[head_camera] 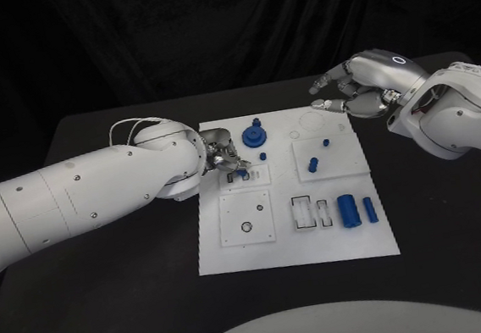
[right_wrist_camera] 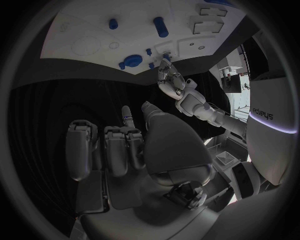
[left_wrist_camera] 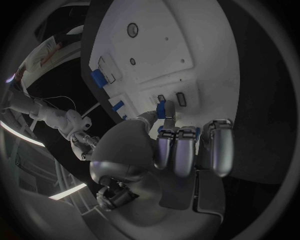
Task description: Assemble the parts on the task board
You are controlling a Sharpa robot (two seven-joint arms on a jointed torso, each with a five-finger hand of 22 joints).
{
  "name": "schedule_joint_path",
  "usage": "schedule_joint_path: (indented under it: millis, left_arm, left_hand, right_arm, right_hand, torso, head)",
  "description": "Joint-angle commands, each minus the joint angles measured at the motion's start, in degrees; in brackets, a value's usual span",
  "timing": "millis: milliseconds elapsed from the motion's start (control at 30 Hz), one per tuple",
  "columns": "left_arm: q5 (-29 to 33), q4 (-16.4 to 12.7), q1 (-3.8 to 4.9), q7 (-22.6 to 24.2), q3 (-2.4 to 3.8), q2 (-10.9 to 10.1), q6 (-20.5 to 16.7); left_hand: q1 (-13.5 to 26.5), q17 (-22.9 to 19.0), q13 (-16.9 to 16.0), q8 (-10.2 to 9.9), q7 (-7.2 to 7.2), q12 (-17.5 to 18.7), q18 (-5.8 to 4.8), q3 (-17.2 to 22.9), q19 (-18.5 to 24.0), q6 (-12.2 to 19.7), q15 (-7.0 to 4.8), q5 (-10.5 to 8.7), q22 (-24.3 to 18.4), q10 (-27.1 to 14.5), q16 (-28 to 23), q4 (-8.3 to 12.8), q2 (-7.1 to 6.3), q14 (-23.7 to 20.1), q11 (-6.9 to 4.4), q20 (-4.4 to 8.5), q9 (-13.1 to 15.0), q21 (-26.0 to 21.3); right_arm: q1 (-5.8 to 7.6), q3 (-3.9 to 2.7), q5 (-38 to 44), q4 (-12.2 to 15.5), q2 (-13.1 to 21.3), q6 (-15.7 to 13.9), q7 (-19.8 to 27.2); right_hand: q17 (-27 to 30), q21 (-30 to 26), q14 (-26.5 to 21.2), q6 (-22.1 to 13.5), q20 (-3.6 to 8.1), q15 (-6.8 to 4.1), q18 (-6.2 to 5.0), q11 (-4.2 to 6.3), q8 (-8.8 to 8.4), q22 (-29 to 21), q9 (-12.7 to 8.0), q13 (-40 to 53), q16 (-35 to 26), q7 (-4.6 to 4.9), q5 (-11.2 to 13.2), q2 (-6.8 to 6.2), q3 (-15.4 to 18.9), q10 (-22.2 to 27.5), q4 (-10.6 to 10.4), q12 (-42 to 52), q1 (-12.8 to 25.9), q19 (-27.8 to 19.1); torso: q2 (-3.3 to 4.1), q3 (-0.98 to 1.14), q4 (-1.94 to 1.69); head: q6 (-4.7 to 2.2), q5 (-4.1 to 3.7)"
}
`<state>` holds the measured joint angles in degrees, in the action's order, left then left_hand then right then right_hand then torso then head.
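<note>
We're working the left hand (head_camera: 223, 162) at the left side of the task board (head_camera: 290, 249), w/ a small blue part (left_wrist_camera: 162, 109) pinched at its fingertips (left_wrist_camera: 160, 111) right over two small rectangular slots (left_wrist_camera: 170, 98) in a raised white block (head_camera: 244, 178). In the left wrist view the part is sitting just at the nearer slot, so we're judging this as the insertion step; whether it's already partway in, we can't tell.

To do it well, we're thinking: keep the part square to the slot, lower slow, don't release till it seats. Any tilt prob jams it on the slot edge.

The right hand (head_camera: 358, 86) is hovering off the board's far right corner above the counter (head_camera: 114, 306), fingers curled in, holding nothing as far as we're seeing. Best it waits there, clear of the work.

Other parts are lying on the board: a blue gear-like piece (head_camera: 255, 136) near the far edge, a fat blue cylinder (head_camera: 348, 210) and a thinner blue peg (head_camera: 370, 209) near the right side, plus small blue pegs (head_camera: 319, 150) on the square white plate (head_camera: 323, 158).
</note>
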<state>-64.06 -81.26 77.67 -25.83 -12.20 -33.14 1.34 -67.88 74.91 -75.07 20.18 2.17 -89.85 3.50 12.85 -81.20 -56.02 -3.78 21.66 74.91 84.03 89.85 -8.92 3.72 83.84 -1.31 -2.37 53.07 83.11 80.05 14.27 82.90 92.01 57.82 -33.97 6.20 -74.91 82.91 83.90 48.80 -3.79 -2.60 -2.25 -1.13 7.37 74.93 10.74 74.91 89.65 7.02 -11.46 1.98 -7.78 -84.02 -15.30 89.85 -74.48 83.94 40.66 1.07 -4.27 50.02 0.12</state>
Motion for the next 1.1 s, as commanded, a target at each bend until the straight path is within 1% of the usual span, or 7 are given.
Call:
schedule_joint_path:
  millis: [33, 233, 467, 533, 733, 900, 1100]
  left_arm:
    - [0.3, 0.0, -0.20, 1.3, 0.04, 0.1, -0.9]
    - [0.3, -0.1, -0.53, 1.4, 0.04, -0.2, -1.1]
    - [0.3, -0.3, -0.87, 1.4, 0.04, -0.4, -1.1]
    - [0.3, -0.4, -0.95, 1.4, 0.04, -0.4, -1.0]
    - [0.3, -0.5, -1.14, 1.4, 0.04, -0.5, -1.1]
    - [0.3, -0.9, -1.22, 1.4, 0.04, -0.7, -1.1]
    - [0.3, -1.2, -1.27, 1.4, 0.04, -1.1, -1.0]
  left_hand:
    - [0.3, 15.1, -14.9, -0.3, -0.09, -0.2, -0.47, 0.5, 0.5, -0.2, -0.29, -0.10, 5.7, 6.0, 0.1, 0.1, -0.07, 6.2, -0.36, -0.05, 0.1, -0.3]
    - [0.4, 15.1, -14.9, -0.4, -0.09, -0.2, -0.48, 0.6, 0.5, -0.2, -0.28, -0.11, 5.7, 6.0, 0.1, 0.1, -0.10, 6.2, -0.35, -0.06, 0.1, -0.3]
    - [0.5, 15.1, -14.9, -0.4, -0.07, -0.2, -0.45, 0.7, 0.6, -0.2, -0.27, -0.13, 5.7, 6.0, 0.1, 0.1, -0.23, 6.2, -0.33, -0.06, 0.1, -0.4]
    - [0.5, 15.1, -14.9, -0.4, -0.06, -0.2, -0.46, 0.8, 0.6, -0.2, -0.27, -0.15, 5.7, 6.0, 0.1, 0.0, -0.25, 6.2, -0.32, -0.07, 0.2, -0.4]
    - [1.0, 15.1, -14.9, -0.6, -0.04, -0.2, -0.46, 1.1, 0.6, -0.3, -0.24, -0.55, 5.7, 6.0, 0.1, -0.2, -0.40, 6.2, -0.30, -0.09, 0.3, -0.4]
    - [1.0, 15.1, -14.9, -0.6, -0.04, -0.2, -0.46, 1.1, 0.6, -0.3, -0.24, -0.55, 5.7, 6.0, 0.1, -0.2, -0.40, 6.2, -0.30, -0.09, 0.3, -0.4]
    - [1.0, 15.1, -14.9, -0.6, -0.04, -0.2, -0.44, 1.1, 0.7, -0.4, -0.24, -0.63, 5.7, 6.0, 0.1, -0.2, -0.43, 6.2, -0.30, -0.10, 0.4, -0.5]
  right_arm:
    - [-0.15, -0.04, 0.2, 0.0, 0.1, 0.5, -1.2]
    - [-0.18, -0.04, 0.2, 0.1, 0.3, 0.7, -1.4]
    - [-0.22, -0.04, 0.2, 0.1, 0.3, 0.9, -1.6]
    - [-0.23, -0.04, 0.2, 0.0, 0.3, 0.9, -1.6]
    - [-0.27, -0.04, 0.2, 0.0, 0.2, 1.2, -1.8]
    - [-0.31, -0.04, 0.2, 0.0, 0.3, 1.5, -1.9]
    - [-0.35, -0.04, 0.2, -0.1, 0.2, 1.7, -2.1]
  right_hand:
    - [-15.0, -0.2, 6.1, 0.3, -0.29, 0.45, 0.37, -0.51, -0.38, 12.6, -0.1, 15.1, 0.2, 0.07, -0.3, 0.17, -0.2, -6.0, 0.2, 0.2, -0.7, 2.4]
    - [-14.9, -0.3, 6.0, 0.4, -0.34, 0.47, 0.33, -0.54, -0.53, 12.5, -0.3, 15.1, 0.1, 0.11, -0.9, 0.17, -0.4, -6.0, 0.5, 0.2, -1.0, 2.3]
    - [-14.8, -0.5, 6.0, 0.4, -0.35, 0.49, 0.30, -0.55, -0.60, 12.5, -0.4, 15.1, 0.0, 0.12, -1.4, 0.15, -0.5, -6.0, 0.7, 0.2, -1.1, 2.2]
    - [-14.7, -0.6, 6.0, 0.5, -0.37, 0.49, 0.27, -0.55, -0.68, 12.4, -0.5, 15.1, -0.2, 0.14, -1.9, 0.11, -0.7, -6.0, 0.8, 0.2, -1.3, 2.2]
    - [-14.6, -0.7, 5.9, 0.5, -0.38, 0.49, 0.24, -0.56, -0.74, 12.4, -0.6, 15.1, -0.3, 0.15, -2.3, 0.09, -0.8, -6.0, 0.9, 0.2, -1.4, 2.1]
    - [-14.5, -0.8, 5.9, 0.6, -0.38, 0.49, 0.22, -0.56, -0.77, 12.4, -0.7, 15.1, -0.4, 0.15, -2.5, 0.08, -0.8, -6.0, 1.0, 0.2, -1.4, 2.1]
    - [-14.4, -1.0, 5.8, 0.6, -0.38, 0.49, 0.18, -0.56, -0.80, 12.3, -0.7, 15.1, -0.6, 0.15, -2.7, 0.08, -0.9, -6.0, 1.0, 0.2, -1.4, 2.0]
  torso:
    - [-0.03, 0.03, 0.08]
    - [-0.04, 0.05, 0.19]
    - [-0.03, -0.01, 0.28]
    - [-0.03, 0.02, 0.25]
    - [-0.10, 0.07, 0.13]
    - [-0.09, 0.11, 0.15]
    - [-0.04, 0.05, 0.18]
  head:
    - [-0.02, 0.03]
    - [-0.02, 0.04]
    - [-0.02, 0.25]
    - [-0.02, 0.25]
    - [-0.02, 0.13]
    - [-0.02, 0.20]
    - [-0.02, 0.25]
